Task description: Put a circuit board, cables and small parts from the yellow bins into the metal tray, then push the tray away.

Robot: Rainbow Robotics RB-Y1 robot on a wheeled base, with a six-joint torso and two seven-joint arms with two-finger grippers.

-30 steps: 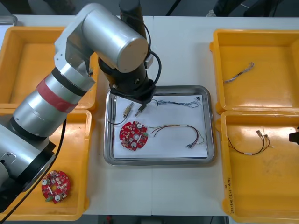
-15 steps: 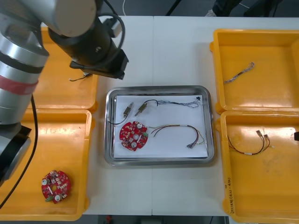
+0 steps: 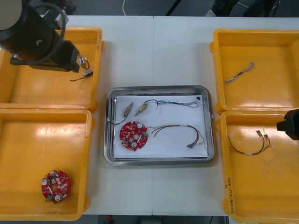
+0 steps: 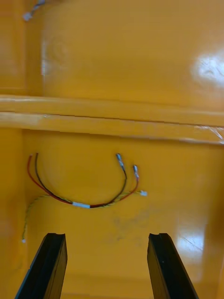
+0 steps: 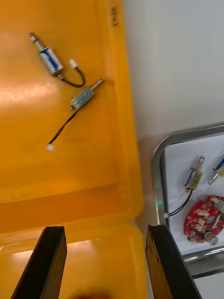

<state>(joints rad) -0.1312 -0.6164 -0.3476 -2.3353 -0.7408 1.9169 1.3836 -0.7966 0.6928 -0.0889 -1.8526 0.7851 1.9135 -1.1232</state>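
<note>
The metal tray [image 3: 108,122], white inside, sits at the table's centre. It holds a red circuit board [image 3: 133,136], two small metal parts [image 3: 128,109], a blue and white cable [image 3: 180,103] and a red and yellow cable [image 3: 181,131]. My left arm [image 3: 38,41] hangs over the far left yellow bin [image 3: 96,37]. In its wrist view the left gripper [image 5: 106,266] is open above that bin's near wall, with two small metal parts [image 5: 84,96] beyond the fingers. The right gripper [image 4: 106,267] is open and empty over the near right bin [image 3: 224,186], short of a red and black cable [image 4: 81,188].
Another circuit board [image 3: 55,185] lies in the near left bin [image 3: 88,154]. A twisted cable [image 3: 239,72] lies in the far right bin [image 3: 216,70]. The tray's corner [image 5: 158,159] with its board [image 5: 204,225] lies beside the left gripper's right finger.
My left arm has swung from above the tray's far left corner out over the far left bin. The right gripper has edged into the front view at the right side.
</note>
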